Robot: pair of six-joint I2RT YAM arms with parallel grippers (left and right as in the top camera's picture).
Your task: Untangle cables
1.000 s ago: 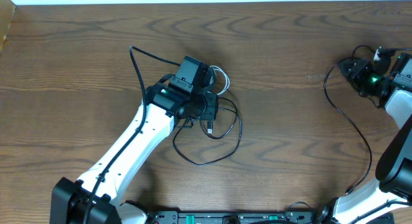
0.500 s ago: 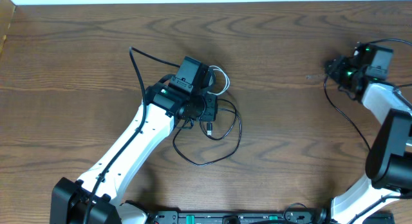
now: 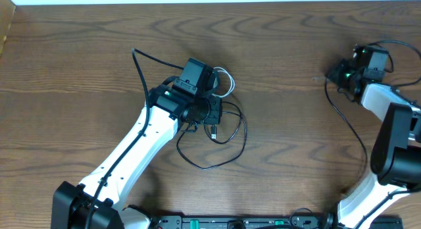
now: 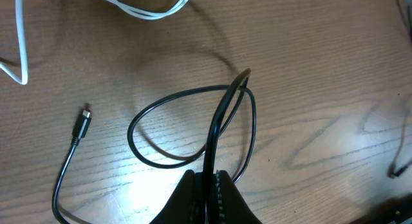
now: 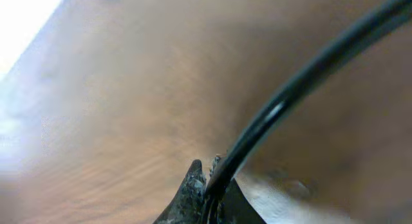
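Left gripper point(image 4: 207, 182) pressed together, pinching doubled strand of black cable point(image 4: 219, 121) near worktop point(image 3: 79, 58) centre. Loop runs straight ahead of tips; white cable point(image 4: 151, 16) lies beyond it. Left arm nearer. Right gripper point(image 3: 334, 76) pressed together near right edge, well apart from both cables. 1 black wire point(image 5: 290, 95) at its tips; cannot tell if pinched.

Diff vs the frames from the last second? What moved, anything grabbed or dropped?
The right gripper swung left across the table and closed. Its wrist view shows it shut on a black cord; whether that is a task cable or arm wiring I cannot tell. The cord's slack shifted left with it. Unchanged: the left gripper shut on the black cable, and the white cable.
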